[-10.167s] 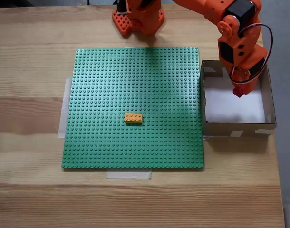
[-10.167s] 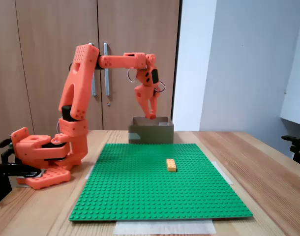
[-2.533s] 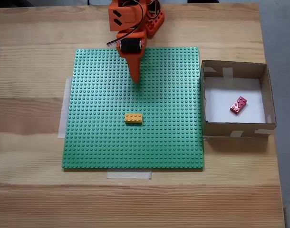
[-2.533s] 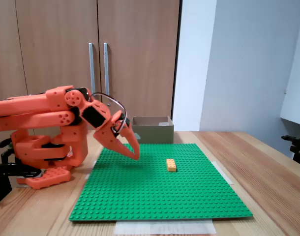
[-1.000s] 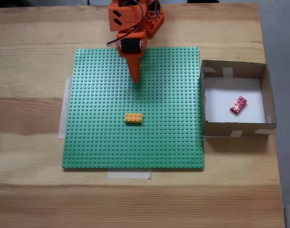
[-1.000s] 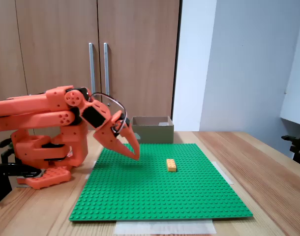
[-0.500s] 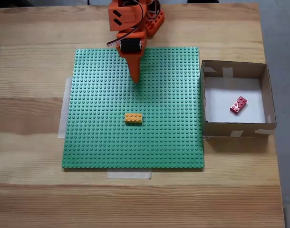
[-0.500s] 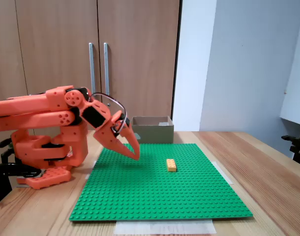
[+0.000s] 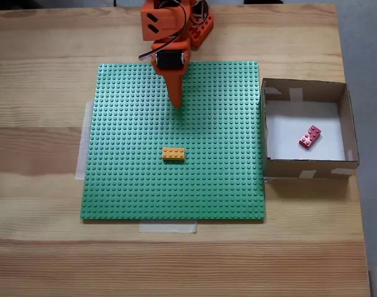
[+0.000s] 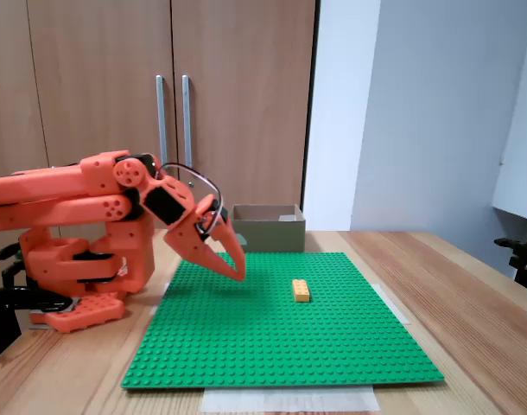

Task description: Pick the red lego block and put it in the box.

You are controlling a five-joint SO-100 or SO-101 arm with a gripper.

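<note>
Nearest us on the pale wooden worktop (image 9: pixel 40 247), the green studded baseplate (image 9: pixel 127 179) carried only the small orange-yellow brick (image 9: pixel 173 153). Beyond it our orange jaws (image 10: pixel 238 273) hung pressed together and empty, tip just above the baseplate, arm folded low. Farther off, in the overhead fixed view, the small red studded lego block (image 9: pixel 309 137) lay flat on the white floor of the shallow brown cardboard box (image 9: pixel 305 171). We judged the placing done; parking well meant keeping clear of the orange-yellow brick.

Top fixed view: looks straight down on the green baseplate (image 9: pixel 173 139).
Side fixed view: low, table-level, facing cabinet doors (image 10: pixel 168 104).
Shared: baseplate, box (image 9: pixel 306 167), arm.
</note>
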